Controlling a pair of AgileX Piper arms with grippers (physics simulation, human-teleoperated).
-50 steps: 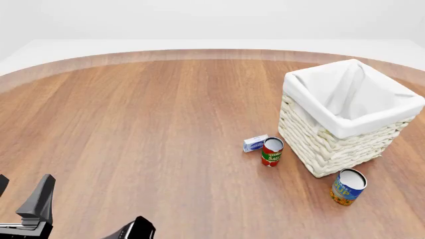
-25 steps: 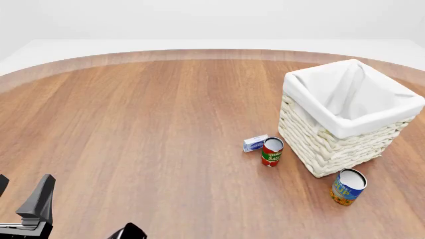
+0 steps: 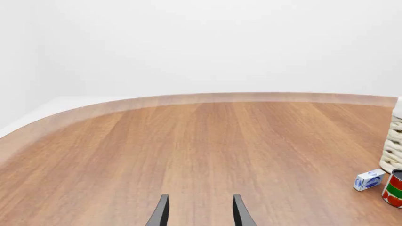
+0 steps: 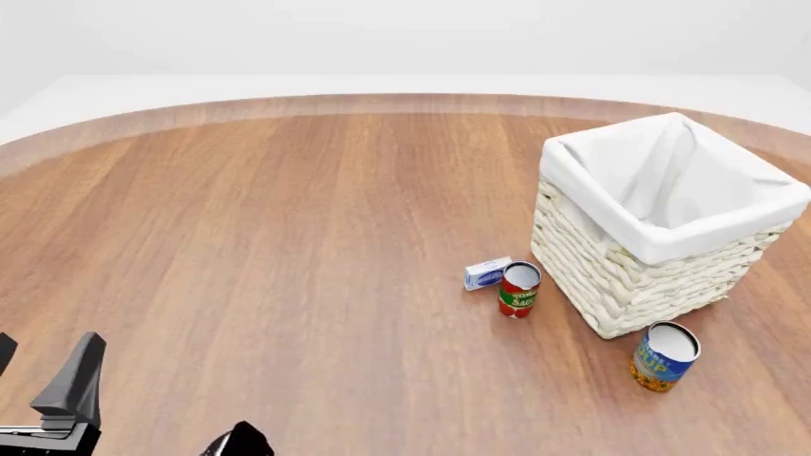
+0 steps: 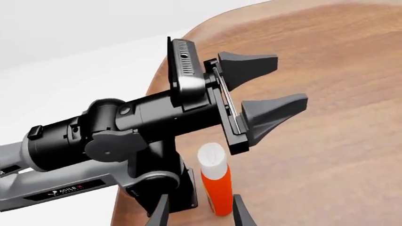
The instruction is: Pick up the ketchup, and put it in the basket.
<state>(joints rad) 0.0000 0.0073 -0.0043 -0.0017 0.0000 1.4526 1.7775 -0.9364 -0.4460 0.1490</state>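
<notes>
The ketchup (image 5: 215,186), a red-orange bottle with a white cap, shows only in the right wrist view. It stands upright on the wood beside the base of the left arm. My right gripper (image 5: 199,211) is open, its two fingertips either side of the bottle's lower part, and no contact shows. In the front view only a dark tip of the right gripper (image 4: 238,443) shows at the bottom edge. My left gripper (image 4: 41,369) is open and holds nothing, low at the near left. The basket (image 4: 633,275) stands at the right, far from both grippers.
A red-and-green can (image 4: 518,289) and a small blue-white box (image 4: 487,274) sit just left of the basket. A blue-and-yellow can (image 4: 664,356) stands in front of it. The left arm's body (image 5: 125,127) is right next to the ketchup.
In the front view the dark tip of the right gripper has slid down and left toward the bottom edge. The left gripper and the objects have not moved.
</notes>
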